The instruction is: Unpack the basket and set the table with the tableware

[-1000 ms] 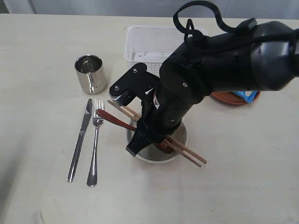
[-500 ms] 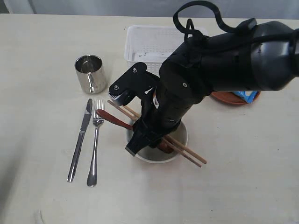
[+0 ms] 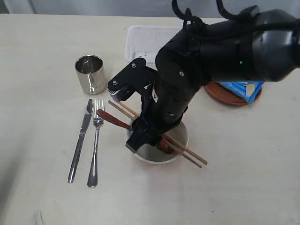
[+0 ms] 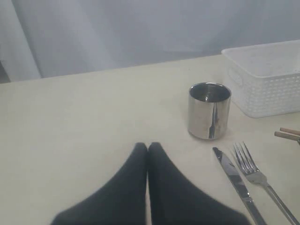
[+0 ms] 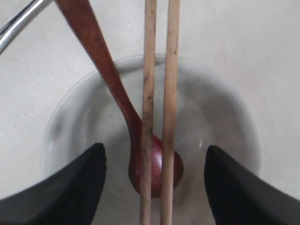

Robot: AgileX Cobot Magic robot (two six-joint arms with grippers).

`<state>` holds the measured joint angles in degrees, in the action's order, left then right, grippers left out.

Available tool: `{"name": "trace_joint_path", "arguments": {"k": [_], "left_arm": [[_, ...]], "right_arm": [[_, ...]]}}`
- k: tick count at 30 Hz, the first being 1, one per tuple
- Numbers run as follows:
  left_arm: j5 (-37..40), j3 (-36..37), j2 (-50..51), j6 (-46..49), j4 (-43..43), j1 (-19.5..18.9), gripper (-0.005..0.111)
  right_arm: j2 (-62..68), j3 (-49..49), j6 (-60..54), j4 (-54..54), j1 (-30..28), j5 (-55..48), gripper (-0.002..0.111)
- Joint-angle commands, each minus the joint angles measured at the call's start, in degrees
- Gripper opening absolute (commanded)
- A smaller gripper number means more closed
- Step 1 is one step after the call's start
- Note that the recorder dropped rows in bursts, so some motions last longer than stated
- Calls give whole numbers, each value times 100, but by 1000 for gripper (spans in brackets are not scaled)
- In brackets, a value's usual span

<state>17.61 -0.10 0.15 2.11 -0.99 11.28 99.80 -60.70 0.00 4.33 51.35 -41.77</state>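
The exterior camera looks steeply down from high over the large pale cream tabletop [image 3: 37, 47]. The left wrist camera sits low, facing almost level across it; it shares the shiny steel cup [image 4: 209, 110], steel knife [image 4: 234, 180], steel fork [image 4: 251, 168] and white lattice plastic basket [image 4: 267, 79] with the exterior view. The right wrist camera points straight down, close above the off-white round bowl [image 5: 61, 122], reddish-brown spoon [image 5: 108, 70] and two wooden chopsticks [image 5: 150, 56], likewise shared.

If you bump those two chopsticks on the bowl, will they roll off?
Probably. The chopsticks are thin sticks lying across the rim of the bowl, so a nudge likely slides or rolls them. They look stiff and light, probably wood.
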Motion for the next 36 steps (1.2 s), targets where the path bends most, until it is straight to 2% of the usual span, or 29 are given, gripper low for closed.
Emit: {"name": "trace_joint_path", "arguments": {"k": [1, 5, 7, 9, 10, 13, 15, 20, 25, 30, 36], "left_arm": [[-45, 10, -15, -20, 22, -1, 0], [-45, 10, -15, -20, 22, -1, 0], [-45, 10, -15, -20, 22, -1, 0], [-45, 10, -15, -20, 22, -1, 0], [-45, 10, -15, -20, 22, -1, 0], [-45, 10, -15, -20, 22, -1, 0], [-45, 10, -15, -20, 22, -1, 0], [-45, 10, -15, -20, 22, -1, 0], [-45, 10, -15, -20, 22, -1, 0], [-45, 10, -15, -20, 22, -1, 0], [-45, 10, -15, -20, 22, -1, 0]], "right_arm": [[-424, -61, 45, 95, 17, -251, 59], [-1154, -61, 429, 697, 6, -511, 57], [-1592, -61, 1457, 1950, 6, -790, 38], [-1843, -61, 2114, 2847, 6, -1104, 10], [-1932, -61, 2383, 3143, 6, -1174, 0], [-2015, -61, 2754, 3716, -191, -1103, 0], [-2004, -61, 2855, 3589, -807, -907, -1], [-1980, -61, 2913, 2762, -2168, -10, -1], [-1510, -61, 2230, 1591, -3059, 288, -1], [-799, -50, 1244, 600, -3070, 330, -1], [-406, -50, 905, 197, -2741, 176, -1]]}}
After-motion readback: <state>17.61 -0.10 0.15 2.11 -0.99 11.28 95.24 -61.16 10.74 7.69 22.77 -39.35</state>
